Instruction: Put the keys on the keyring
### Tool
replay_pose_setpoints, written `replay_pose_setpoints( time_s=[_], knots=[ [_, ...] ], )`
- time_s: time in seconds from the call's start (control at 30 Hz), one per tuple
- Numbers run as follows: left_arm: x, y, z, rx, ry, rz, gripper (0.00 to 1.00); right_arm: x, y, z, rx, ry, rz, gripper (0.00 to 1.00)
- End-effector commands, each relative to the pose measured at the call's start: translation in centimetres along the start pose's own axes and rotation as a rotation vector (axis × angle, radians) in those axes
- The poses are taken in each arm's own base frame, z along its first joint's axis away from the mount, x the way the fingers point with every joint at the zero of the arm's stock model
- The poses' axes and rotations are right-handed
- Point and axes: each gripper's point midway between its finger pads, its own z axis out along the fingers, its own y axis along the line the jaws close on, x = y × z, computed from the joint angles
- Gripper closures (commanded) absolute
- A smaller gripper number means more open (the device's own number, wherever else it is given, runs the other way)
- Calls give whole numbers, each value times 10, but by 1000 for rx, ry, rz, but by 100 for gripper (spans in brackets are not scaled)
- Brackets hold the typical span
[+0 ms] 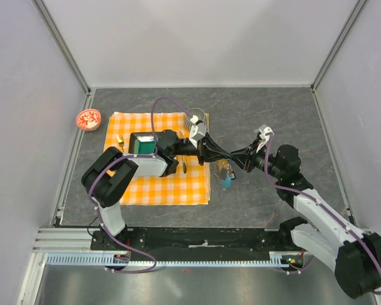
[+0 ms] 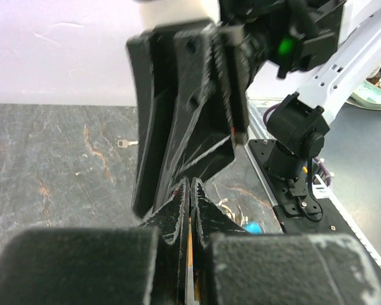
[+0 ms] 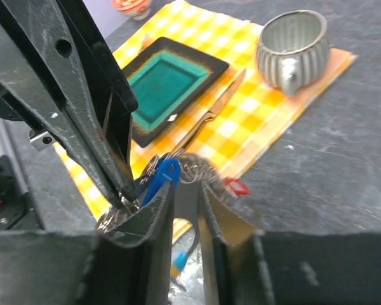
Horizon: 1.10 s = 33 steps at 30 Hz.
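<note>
The keyring (image 1: 225, 171) hangs between the two grippers just off the cloth's right edge, its cyan tag (image 1: 226, 182) lowest. My left gripper (image 1: 211, 151) is shut on the keyring bunch's metal rings. In the right wrist view my right gripper (image 3: 187, 190) is slightly open at the keyring bunch. A blue-headed key (image 3: 162, 178), wire coils (image 3: 197, 170) and a red tag (image 3: 237, 186) sit at its fingertips, and the cyan tag (image 3: 180, 259) dangles below. The left gripper's fingers (image 3: 108, 159) touch metal rings (image 3: 114, 213) beside it. A loose key (image 2: 126, 143) lies on the table.
An orange checked cloth (image 1: 140, 187) holds a teal plate (image 1: 143, 143), a knife (image 3: 209, 117) and a ribbed grey cup (image 1: 195, 119). A red bowl (image 1: 88, 119) stands at the far left. A small yellow item (image 1: 119, 138) lies on the cloth.
</note>
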Motion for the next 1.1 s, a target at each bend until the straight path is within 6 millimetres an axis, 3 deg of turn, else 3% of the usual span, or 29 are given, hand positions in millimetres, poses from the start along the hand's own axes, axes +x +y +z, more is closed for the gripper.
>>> replay_pose_setpoints(
  time_s=[0.0, 0.13, 0.27, 0.4, 0.63, 1.07],
  knots=[
    [-58, -14, 1, 22, -205, 343, 98, -9, -11, -22, 128, -17, -102, 68],
    [-59, -8, -1, -3, -211, 349, 98, -17, -1, -41, 147, -70, -117, 60],
    [-60, -3, -4, -26, -215, 355, 98, -14, 7, -47, 118, -80, -131, 56],
    [-57, -3, -3, -16, -207, 352, 98, -11, 15, -43, 55, -92, -132, 55],
    [-58, -13, -4, 25, -194, 364, 98, -5, 8, -29, 23, -144, -141, 55],
    [-57, -14, -2, 52, -186, 352, 98, -15, 25, -22, -88, -162, -206, 53]
  ],
)
